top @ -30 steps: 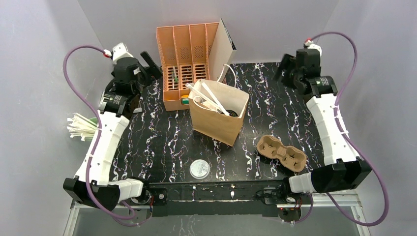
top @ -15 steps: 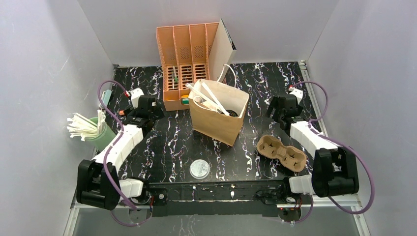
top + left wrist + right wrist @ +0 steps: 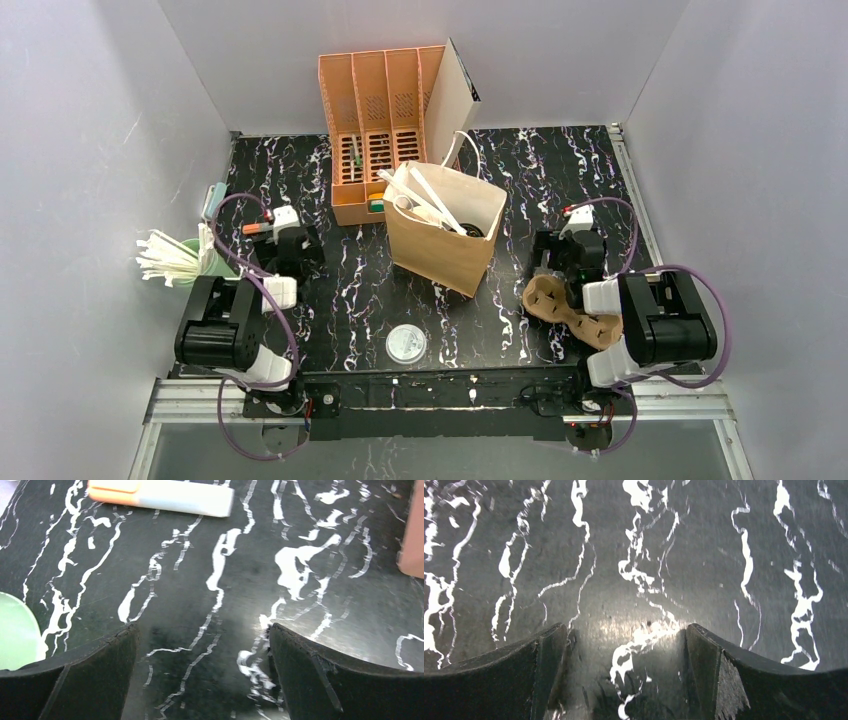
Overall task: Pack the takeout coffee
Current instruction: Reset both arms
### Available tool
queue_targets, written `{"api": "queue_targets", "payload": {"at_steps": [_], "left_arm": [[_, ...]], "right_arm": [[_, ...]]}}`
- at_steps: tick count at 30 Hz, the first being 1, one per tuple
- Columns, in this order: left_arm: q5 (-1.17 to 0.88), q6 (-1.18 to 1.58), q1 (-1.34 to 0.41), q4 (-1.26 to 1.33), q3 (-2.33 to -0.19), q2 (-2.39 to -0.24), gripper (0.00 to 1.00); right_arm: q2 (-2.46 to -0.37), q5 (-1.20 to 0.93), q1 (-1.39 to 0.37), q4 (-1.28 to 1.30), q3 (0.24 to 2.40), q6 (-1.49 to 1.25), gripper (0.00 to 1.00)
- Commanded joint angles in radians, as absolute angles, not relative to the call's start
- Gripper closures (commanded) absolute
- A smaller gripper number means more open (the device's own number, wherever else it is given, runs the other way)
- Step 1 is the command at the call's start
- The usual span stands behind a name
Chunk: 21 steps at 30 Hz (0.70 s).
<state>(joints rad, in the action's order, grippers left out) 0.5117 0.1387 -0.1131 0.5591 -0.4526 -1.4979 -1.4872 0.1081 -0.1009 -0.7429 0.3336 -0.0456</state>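
The takeout coffee [image 3: 473, 231] showed only as a dark round patch, likely its black lid [image 3: 473, 231], low inside the open paper bag [image 3: 440, 255] in the middle of the table [image 3: 350, 290]; the white cup could not be made out. That patch sat on the bag's right side, so the right hand [image 3: 623, 630], beside the cardboard cup carrier [image 3: 595, 330], lay nearer. It and the left hand [image 3: 202, 630] were spread wide over the table, holding nothing.

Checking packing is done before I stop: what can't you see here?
Cup: top view, bag walls and cutlery hide the contents; one dark patch, unidentifiable.
Carrier: top view, right arm covers part.
Wrist views: bag out of frame.
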Motion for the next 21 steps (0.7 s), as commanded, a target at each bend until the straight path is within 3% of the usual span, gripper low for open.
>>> {"api": "queue_targets", "payload": {"at_steps": [1,7,12,14,21], "left_arm": [[0.351,0.143,-0.017,0.918,-0.339,-1.481,0.02],[0.208,0.081,-0.014,0.982,-0.320,-1.525,0.02],[0.034,0.038,-0.015,1.333,-0.239,-1.693,0.02],[0.051,0.018,-0.029,1.229,-0.262,-1.670,0.02],[0.068,0.014,-0.038,1.252,-0.259,-1.677,0.02]], "right_arm": [[-1.542,-0.078,-0.032,-1.022,0.322,0.017,0.02],[-1.597,-0.050,0.022,-1.178,0.266,-0.049,0.02],[-1.594,-0.045,0.020,-1.165,0.270,-0.045,0.02],[-1.595,-0.046,0.021,-1.167,0.270,-0.046,0.02],[-1.596,-0.046,0.021,-1.169,0.270,-0.046,0.02]]}}
